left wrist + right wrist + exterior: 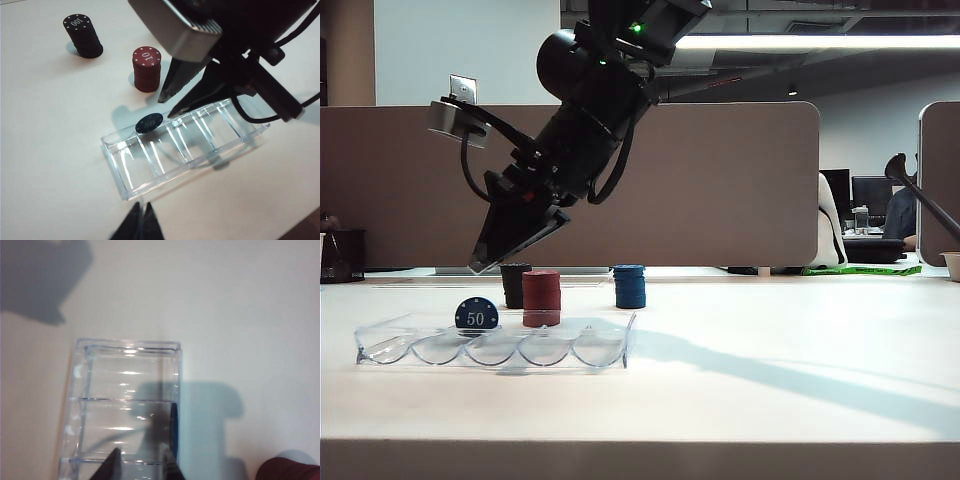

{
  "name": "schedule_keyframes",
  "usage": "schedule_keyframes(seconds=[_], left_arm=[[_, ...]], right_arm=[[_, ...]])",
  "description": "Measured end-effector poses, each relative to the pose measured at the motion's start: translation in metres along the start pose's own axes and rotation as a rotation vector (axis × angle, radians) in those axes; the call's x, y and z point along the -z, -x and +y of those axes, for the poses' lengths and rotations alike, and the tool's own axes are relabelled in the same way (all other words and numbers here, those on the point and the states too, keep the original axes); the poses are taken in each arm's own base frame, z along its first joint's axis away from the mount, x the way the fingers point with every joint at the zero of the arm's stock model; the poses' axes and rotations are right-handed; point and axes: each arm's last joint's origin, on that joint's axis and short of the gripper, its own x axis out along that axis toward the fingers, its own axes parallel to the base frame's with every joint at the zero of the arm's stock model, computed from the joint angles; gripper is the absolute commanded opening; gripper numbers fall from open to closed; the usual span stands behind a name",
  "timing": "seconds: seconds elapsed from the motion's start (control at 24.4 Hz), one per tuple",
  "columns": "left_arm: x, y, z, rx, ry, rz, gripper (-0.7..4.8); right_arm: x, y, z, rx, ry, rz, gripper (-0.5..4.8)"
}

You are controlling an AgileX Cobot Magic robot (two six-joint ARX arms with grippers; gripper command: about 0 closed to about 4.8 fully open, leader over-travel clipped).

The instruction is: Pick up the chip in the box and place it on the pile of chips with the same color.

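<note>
In the exterior view, the clear box [495,345] lay on the white surface [770,380] at near left, its 5 scalloped slots facing the camera. The blue chip [477,315] marked 50 stood on edge in the second slot from the left, against the far wall. The right gripper [520,245] hung above and slightly right of the chip, apart from it, angled down to the left, its jaws parted. Behind the box stood a black stack [514,285], a red stack [541,298] just right of it and nearer, and the blue pile of chips [629,286] further right.

In the left wrist view, the right gripper [167,107] pointed down just above the box [150,165], jaws partly open, tips near the chip [149,123] but not touching it. The red stack [146,69], marked 10, and the black stack [82,36], marked 100, stood on the surface beyond. The left gripper [141,222] showed only dark tips close together, well clear of the box.

In the right wrist view, the right gripper [142,465] hovered over the box [100,390], jaws partly open and empty. The chip [174,432] stood edge-on against the box wall. Part of the red stack [290,471] showed at the corner.
</note>
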Motion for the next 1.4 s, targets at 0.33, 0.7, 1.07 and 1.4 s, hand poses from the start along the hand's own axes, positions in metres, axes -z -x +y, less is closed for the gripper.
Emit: schedule_keyframes(seconds=[0.33, 0.7, 1.07, 1.4], left_arm=[[0.0, 0.0, 0.0, 0.0, 0.002, 0.003, -0.05], [0.001, 0.0, 0.0, 0.001, 0.003, 0.006, -0.05], [0.001, 0.0, 0.0, 0.002, 0.004, 0.009, -0.05], [0.001, 0.0, 0.0, 0.002, 0.005, 0.009, -0.05]], right_arm=[[0.0, -0.002, -0.001, 0.007, 0.006, -0.009, 1.18], [0.003, -0.011, -0.004, 0.009, 0.008, -0.012, 1.18], [0.012, -0.026, -0.009, 0.029, 0.002, 0.004, 1.17], [0.012, -0.028, -0.012, 0.057, -0.007, -0.005, 1.17]])
